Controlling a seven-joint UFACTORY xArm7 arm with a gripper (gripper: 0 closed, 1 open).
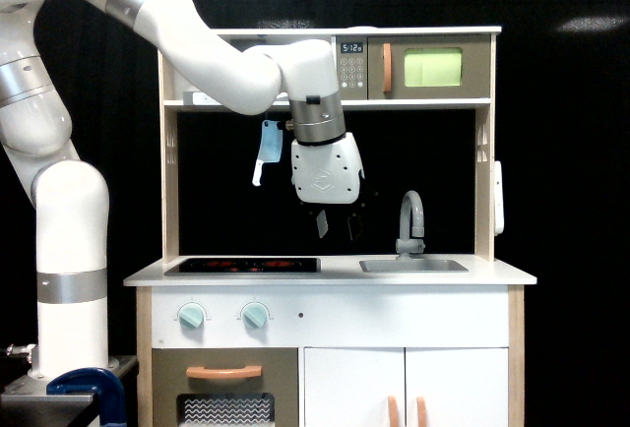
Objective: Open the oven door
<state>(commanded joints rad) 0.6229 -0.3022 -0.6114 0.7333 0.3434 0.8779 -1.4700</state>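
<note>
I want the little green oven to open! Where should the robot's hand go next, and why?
Probably up and toward the exterior view's right. The open gripper hangs below the shelf, while the small taupe door with the lime-green window is shut above, its short orange handle untouched.
</note>
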